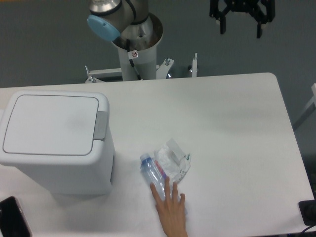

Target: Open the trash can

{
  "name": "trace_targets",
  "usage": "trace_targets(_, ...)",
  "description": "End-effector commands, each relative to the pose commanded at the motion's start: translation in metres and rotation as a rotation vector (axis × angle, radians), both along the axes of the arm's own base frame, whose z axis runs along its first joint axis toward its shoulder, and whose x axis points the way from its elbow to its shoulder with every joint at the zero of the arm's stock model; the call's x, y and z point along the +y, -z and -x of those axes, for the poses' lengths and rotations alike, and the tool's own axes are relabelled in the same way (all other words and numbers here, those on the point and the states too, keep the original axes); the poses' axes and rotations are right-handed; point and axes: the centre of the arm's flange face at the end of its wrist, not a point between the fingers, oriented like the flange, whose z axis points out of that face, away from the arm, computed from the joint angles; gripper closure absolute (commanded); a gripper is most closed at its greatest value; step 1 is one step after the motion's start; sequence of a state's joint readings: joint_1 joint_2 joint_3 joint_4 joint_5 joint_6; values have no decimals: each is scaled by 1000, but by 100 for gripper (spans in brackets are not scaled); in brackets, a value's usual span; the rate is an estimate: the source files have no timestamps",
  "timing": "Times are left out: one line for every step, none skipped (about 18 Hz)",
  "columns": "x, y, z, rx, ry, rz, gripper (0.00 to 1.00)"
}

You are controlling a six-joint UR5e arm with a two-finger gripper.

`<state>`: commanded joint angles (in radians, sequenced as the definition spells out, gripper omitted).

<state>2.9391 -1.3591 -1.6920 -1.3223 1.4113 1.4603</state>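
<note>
The trash can (54, 143) is a large boxy white bin standing on the left of the white table (237, 128). Its flat white lid (49, 123) is shut and lies level. A small grey push-button tab (100, 125) sits on the rim at the lid's right edge. My gripper (240, 27) hangs high at the top right, beyond the table's far edge, far from the bin. Its two dark fingers point down, spread apart, with nothing between them.
A crushed plastic bottle (152, 175) with a blue cap and crumpled wrappers (173, 160) lie near the table's front middle. A human hand (170, 207) reaches in from the front edge and touches the bottle. The arm's base (138, 44) stands behind the table. A dark device (12, 217) lies at the front left corner.
</note>
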Motion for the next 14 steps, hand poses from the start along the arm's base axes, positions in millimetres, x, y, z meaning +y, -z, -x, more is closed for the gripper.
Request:
trace_targets(0,0,0,3,1,0,0)
trace_targets(0,0,-1,3,2,-1,0)
trace_targets(1,0,-1,3,2,-1,0)
trace_targets(1,-1,0,10,1,-4,0)
trace_targets(1,-2,1,11,1,-4,0)
trace_targets(1,-2,1,11,1,-4,0)
trace_targets(2,1,0,5,-8,-7,0)
trace_targets(2,1,0,-4,-34,-16,0)
trace_targets(5,0,0,-21,-99,-42,0)
trace_targets(9,1,0,-38,-143,-59,0)
trace_targets(21,2,1,-62,-190,-82,0)
trace_targets(33,0,0,-70,-208,-96,0)
trace_targets(44,-1,-3,-76,-234,-116,0)
trace_targets(54,-1,-7,-82,-269,-140,0)
